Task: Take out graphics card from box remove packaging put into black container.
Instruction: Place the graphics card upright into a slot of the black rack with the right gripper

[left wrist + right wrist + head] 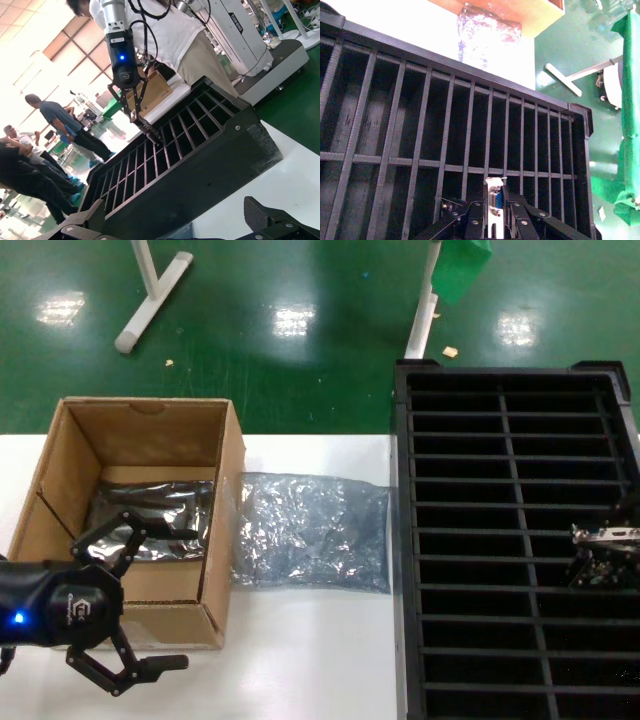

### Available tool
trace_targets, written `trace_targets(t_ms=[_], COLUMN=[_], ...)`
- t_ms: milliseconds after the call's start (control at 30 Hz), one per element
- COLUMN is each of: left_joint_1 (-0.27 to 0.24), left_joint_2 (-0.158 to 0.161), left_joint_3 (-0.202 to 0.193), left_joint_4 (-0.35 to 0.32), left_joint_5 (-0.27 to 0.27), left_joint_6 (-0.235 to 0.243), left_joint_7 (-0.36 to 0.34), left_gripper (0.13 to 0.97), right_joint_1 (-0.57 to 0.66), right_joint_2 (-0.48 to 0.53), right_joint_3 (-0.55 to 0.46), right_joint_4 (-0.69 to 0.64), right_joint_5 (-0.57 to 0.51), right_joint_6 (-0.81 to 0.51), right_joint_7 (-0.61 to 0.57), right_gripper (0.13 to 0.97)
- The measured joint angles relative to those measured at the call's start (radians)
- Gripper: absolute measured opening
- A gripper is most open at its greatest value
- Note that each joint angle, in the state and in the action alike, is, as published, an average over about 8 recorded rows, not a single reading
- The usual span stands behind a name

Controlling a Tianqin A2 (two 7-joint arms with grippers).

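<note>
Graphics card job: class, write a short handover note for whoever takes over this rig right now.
Right gripper: shut on the graphics card, held over the black container, in its right column.
Left gripper: open, empty, at the box's near edge.
Packaging: off the card, on the table between box and container. A dark bag lies in the box.
Done: card out, unwrapped.
Left: lower card into a slot, release.
</note>
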State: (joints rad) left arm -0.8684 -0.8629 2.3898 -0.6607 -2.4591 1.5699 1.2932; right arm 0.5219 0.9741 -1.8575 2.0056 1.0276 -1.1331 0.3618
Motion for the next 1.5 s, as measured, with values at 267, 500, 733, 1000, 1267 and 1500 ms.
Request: trace_targets(t_ms=[267, 500, 733, 1000, 1267, 1500], left_joint_1=[0.0, 0.0, 0.0, 0.0, 0.0, 0.0], left_joint_2=[0.0, 0.0, 0.0, 0.0, 0.0, 0.0], left_joint_3=[0.0, 0.0, 0.0, 0.0, 0.0, 0.0], left_joint_4=[0.0, 0.0, 0.0, 0.0, 0.0, 0.0], left_joint_5=[0.0, 0.0, 0.0, 0.0, 0.0, 0.0], left_joint_6=[0.0, 0.0, 0.0, 0.0, 0.0, 0.0], left_joint_7=[0.0, 0.0, 0.0, 0.0, 0.0, 0.0], left_gripper=[0.966, 0.966, 0.966, 0.966, 0.966, 0.966], right_joint_1=[0.009, -0.016, -0.051, -0.077, -0.093, -0.108], right_joint_2=[-0.031, -0.043, -0.053, -0.067, -0.072, -0.069], right_joint_3=[-0.018, -0.017, -0.012, -0.001, 0.009, 0.028], right_joint_4=[-0.026, -0.029, -0.029, -0.036, -0.038, -0.031], right_joint_5=[-0.004, -0.007, -0.012, -0.027, -0.032, -0.031], right_joint_6=[-0.003, 0.009, 0.03, 0.067, 0.082, 0.091], right_joint_7=[-0.02, -0.023, -0.026, -0.042, -0.051, -0.046], right_gripper=[0.194, 0.194, 0.194, 0.199, 0.222, 0.297])
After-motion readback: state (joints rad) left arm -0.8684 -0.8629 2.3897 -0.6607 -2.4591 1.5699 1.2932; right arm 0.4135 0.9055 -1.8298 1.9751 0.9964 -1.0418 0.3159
